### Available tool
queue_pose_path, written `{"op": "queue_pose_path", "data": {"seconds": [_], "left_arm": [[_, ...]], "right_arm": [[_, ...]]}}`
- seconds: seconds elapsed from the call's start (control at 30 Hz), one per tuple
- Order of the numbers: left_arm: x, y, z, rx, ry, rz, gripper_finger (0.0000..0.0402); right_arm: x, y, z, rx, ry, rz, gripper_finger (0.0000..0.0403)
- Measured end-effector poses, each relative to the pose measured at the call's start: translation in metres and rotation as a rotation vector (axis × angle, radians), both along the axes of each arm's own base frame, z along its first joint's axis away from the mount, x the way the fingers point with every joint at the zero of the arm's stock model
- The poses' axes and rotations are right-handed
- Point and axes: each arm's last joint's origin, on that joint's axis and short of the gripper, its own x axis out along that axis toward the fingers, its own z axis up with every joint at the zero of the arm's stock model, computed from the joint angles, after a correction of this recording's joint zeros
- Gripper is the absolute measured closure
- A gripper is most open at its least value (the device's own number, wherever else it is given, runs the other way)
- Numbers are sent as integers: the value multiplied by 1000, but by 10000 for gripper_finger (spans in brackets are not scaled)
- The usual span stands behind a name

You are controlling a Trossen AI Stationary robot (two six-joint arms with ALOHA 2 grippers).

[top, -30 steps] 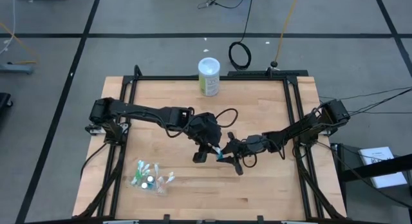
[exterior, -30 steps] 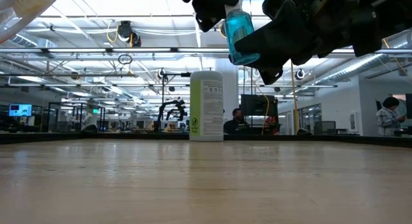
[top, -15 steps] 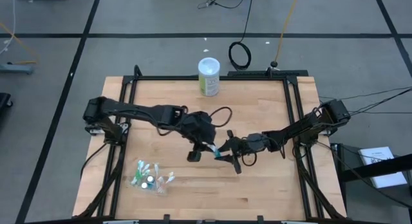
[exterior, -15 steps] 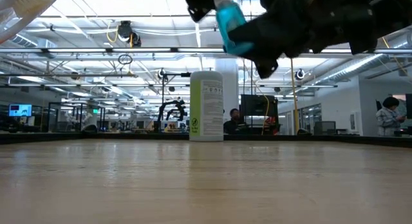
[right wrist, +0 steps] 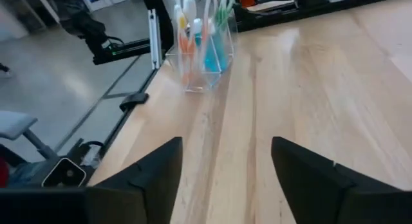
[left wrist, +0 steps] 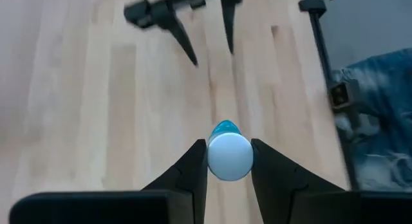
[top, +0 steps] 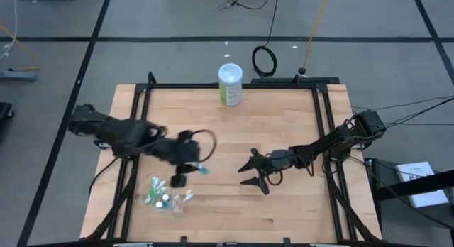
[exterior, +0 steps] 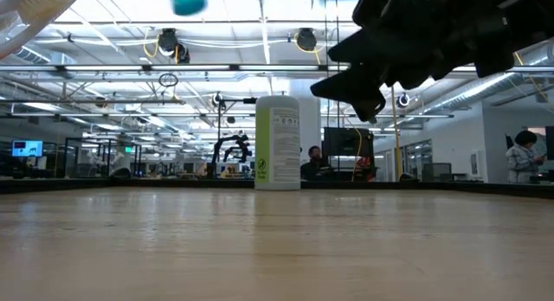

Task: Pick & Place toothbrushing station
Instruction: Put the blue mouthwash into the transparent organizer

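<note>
A small teal tube (top: 201,168) with a white cap hangs above the table's left half, and my left gripper (top: 191,166) is shut on it. Just toward the near edge from it stands the clear cup (top: 164,197), holding toothbrushes and teal tubes. The right wrist view shows the cup (right wrist: 203,51) upright on the wood. My right gripper (top: 248,173) hovers at the table's middle, open, with nothing between its fingers. In the low view only the tube's end (exterior: 188,0) shows at the top edge. My left gripper pinches the tube at its white cap (left wrist: 230,157), one finger (left wrist: 193,167) on either side of it. The fingers slant downward. The tube lies along them, cap toward the wrist and teal body (left wrist: 224,128) beyond. It is lifted clear of the table.
A tall white-and-green canister (top: 230,84) stands at the far edge, near the middle. Bare wood lies between the two grippers and along the right side. A black frame (top: 323,112) borders the table.
My right gripper has opened and let go of the tube while staying in place. My left gripper has kept the tube and carried it up and toward the table's left edge, to a spot beside the cup.
</note>
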Motion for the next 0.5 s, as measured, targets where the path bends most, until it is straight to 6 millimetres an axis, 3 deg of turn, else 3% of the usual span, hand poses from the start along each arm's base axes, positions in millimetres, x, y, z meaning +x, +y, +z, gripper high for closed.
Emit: {"op": "queue_pose_path", "data": {"seconds": [0.3, 0.5], "left_arm": [[-93, -51, 23, -129, 62, 213, 307], [-138, -82, 21, -203, 95, 334, 307]], "right_arm": [[0, 0, -1, 0, 11, -3, 159], [0, 0, -1, 1, 9, -4, 164]]}}
